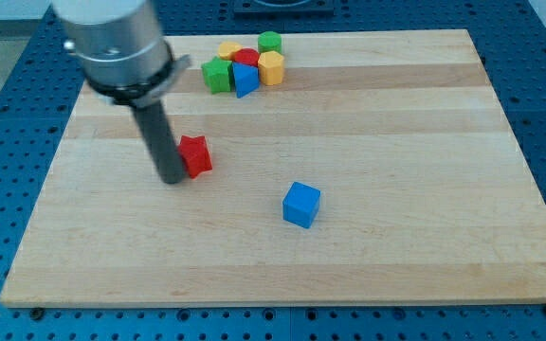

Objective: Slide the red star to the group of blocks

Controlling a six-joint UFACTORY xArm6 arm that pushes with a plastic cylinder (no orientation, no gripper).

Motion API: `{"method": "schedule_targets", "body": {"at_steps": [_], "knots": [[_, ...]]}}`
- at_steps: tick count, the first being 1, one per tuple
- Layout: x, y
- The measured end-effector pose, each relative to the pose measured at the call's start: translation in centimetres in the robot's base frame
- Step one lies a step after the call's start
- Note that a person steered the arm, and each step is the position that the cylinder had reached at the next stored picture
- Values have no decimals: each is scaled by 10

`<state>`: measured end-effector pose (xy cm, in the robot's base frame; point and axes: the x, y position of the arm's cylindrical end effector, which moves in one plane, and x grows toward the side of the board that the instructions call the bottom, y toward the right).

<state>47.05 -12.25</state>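
Note:
The red star (195, 154) lies on the wooden board, left of the middle. My tip (172, 178) is at the star's lower left, touching or almost touching it. The group of blocks sits near the view's top: a green star (217, 74), a blue block (245, 80), a red block (245, 59), a yellow hexagon (271, 68), a green block (270, 42) and a yellow block (228, 48). The group is above and to the right of the red star.
A blue cube (301, 205) lies alone near the board's middle, below and right of the red star. The wooden board (425, 142) rests on a blue perforated table. The arm's grey body (117, 43) hangs over the board's upper left.

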Motion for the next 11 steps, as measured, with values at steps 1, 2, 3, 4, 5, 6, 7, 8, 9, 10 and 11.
{"method": "schedule_targets", "body": {"at_steps": [1, 2, 3, 4, 5, 6, 7, 8, 9, 10, 11], "knots": [[-11, 38], [-99, -4], [-91, -16], [-111, -141], [-126, -99], [-127, -50], [-114, -21], [-132, 12], [-129, 14], [-105, 42], [-92, 33]]}}
